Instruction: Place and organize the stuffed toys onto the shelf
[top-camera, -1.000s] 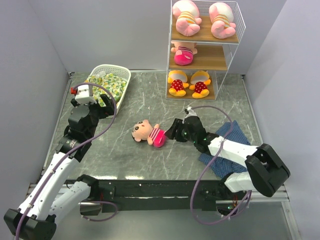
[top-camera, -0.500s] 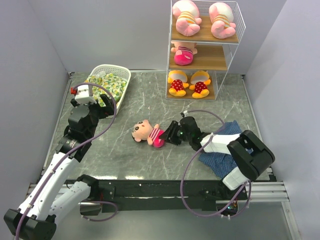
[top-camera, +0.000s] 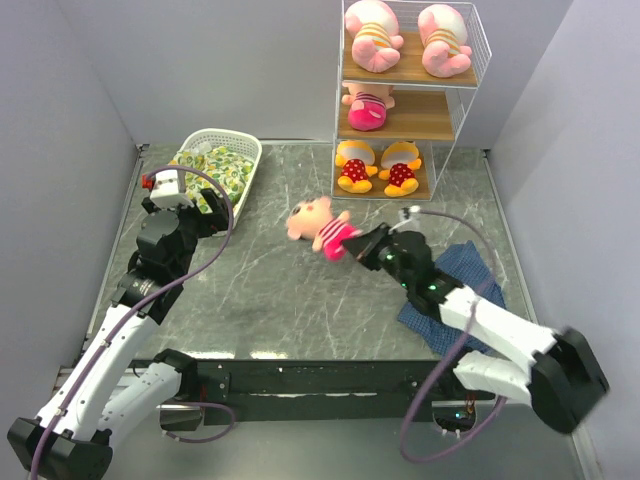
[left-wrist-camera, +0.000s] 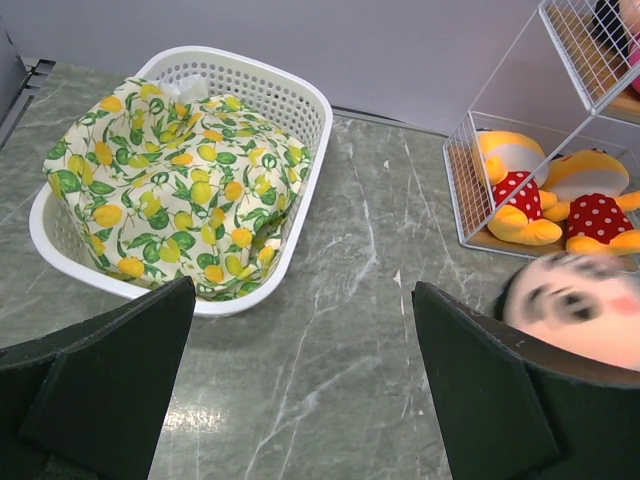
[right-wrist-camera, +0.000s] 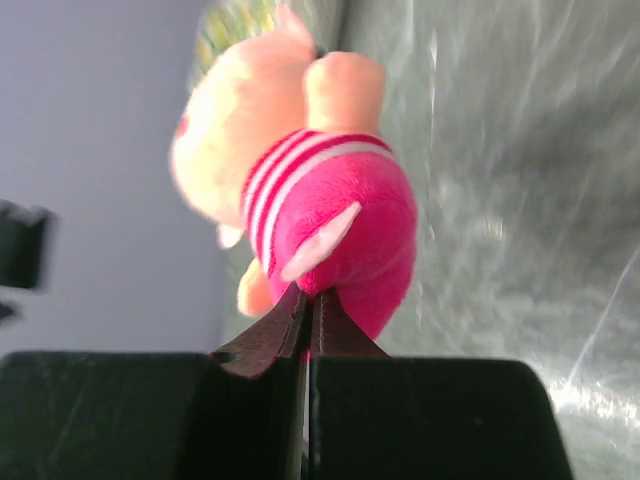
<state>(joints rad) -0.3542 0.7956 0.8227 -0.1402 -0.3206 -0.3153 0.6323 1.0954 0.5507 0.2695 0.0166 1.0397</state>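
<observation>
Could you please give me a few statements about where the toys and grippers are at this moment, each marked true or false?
1. The right gripper is shut on the pink-clad doll. True.
2. The middle tier of the shelf holds two dolls. False: only one shelved doll lies there.
3. The two bears are on the bottom tier. True.
4. The left gripper grips the patterned cloth. False: it is open and holds nothing; the cloth lies in the white basket.
5. The top tier is bare. False: two piglets lie on it.
</observation>
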